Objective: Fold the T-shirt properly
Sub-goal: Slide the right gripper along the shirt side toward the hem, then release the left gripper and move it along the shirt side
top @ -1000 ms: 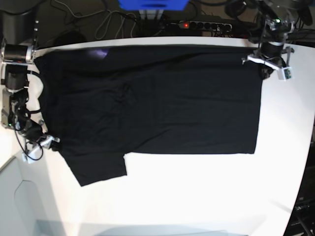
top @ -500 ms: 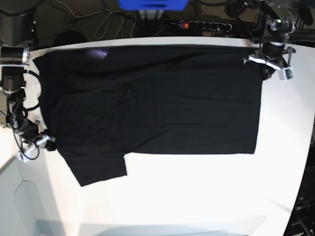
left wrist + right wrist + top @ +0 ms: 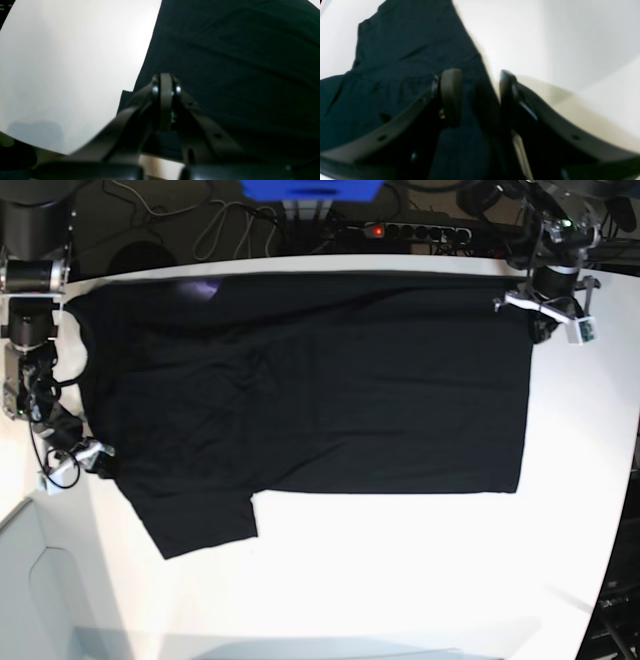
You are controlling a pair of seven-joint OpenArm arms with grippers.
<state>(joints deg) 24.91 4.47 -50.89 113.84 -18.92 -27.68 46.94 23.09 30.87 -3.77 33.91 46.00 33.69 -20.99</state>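
A black T-shirt (image 3: 310,390) lies spread flat across your white table (image 3: 400,580), one short sleeve (image 3: 200,525) jutting toward the near edge, with your two claws parked at opposite ends of the cloth.

Your left gripper (image 3: 166,86) sits at the shirt's far hem corner, its jaws pressed fully together. In the left wrist view the black fabric runs ahead of the tips and off to their right, while bare table fills everything to their left; a small flap of cloth shows just left of the closed fingers. You cannot tell from these views whether any fabric is pinched between them. In the base view the same gripper (image 3: 545,315) stands over that corner of the shirt, beside the table's edge.

Your right gripper (image 3: 476,96) stands partly open, with nothing between its fingertips (image 3: 451,96). The shirt's edge runs straight down the gap: dark cloth lies under and to the left of the left finger, white table to the right of the right one. In the base view this gripper (image 3: 85,455) rests at the shoulder side of the shirt, just beside the sleeve seam.

A faint purple patch (image 3: 205,288) shows near the shirt's far edge.
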